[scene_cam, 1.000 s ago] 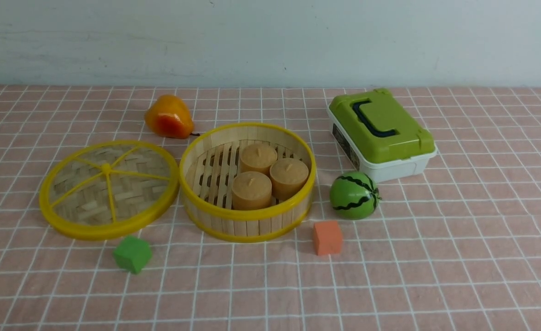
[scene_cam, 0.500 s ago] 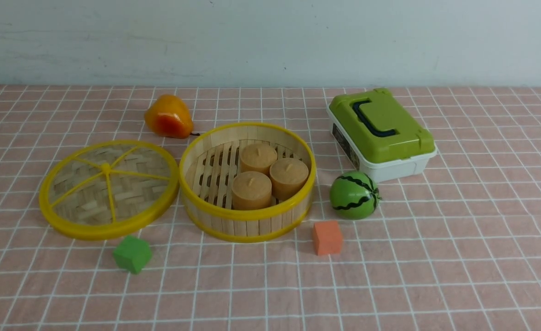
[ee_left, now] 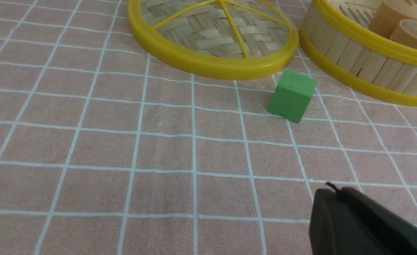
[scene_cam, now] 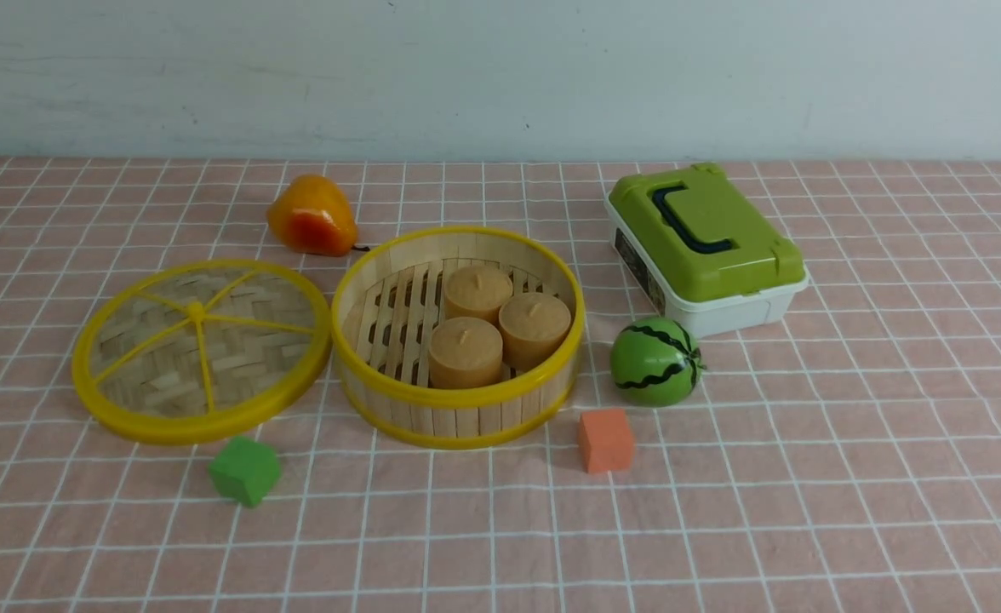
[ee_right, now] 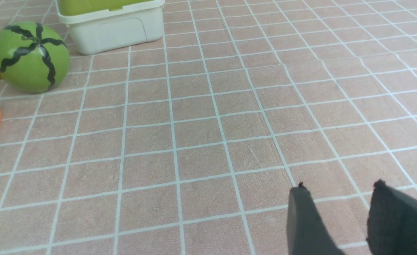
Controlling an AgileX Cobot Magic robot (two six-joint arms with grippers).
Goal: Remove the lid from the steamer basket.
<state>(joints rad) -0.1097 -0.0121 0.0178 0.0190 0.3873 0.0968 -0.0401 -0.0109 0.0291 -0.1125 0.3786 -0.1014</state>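
Note:
The lid (scene_cam: 201,349), a woven bamboo disc with a yellow rim and spokes, lies flat on the cloth left of the steamer basket (scene_cam: 458,336) and touches its side. The basket stands uncovered and holds three tan cylinders (scene_cam: 465,351). In the left wrist view the lid (ee_left: 215,39) and the basket (ee_left: 371,60) lie far ahead of my left gripper (ee_left: 331,191), which is shut with nothing in it. In the right wrist view my right gripper (ee_right: 339,187) is open and empty over bare cloth. Neither arm shows in the front view.
A green cube (scene_cam: 245,470) sits in front of the lid and an orange cube (scene_cam: 605,439) in front of the basket. A toy watermelon (scene_cam: 655,361) and a white box with a green lid (scene_cam: 705,247) stand to the right. An orange pear (scene_cam: 311,217) lies behind.
A dark bit of the left arm at the front view's lower left corner has gone out of view. Lid, basket and other objects have not moved.

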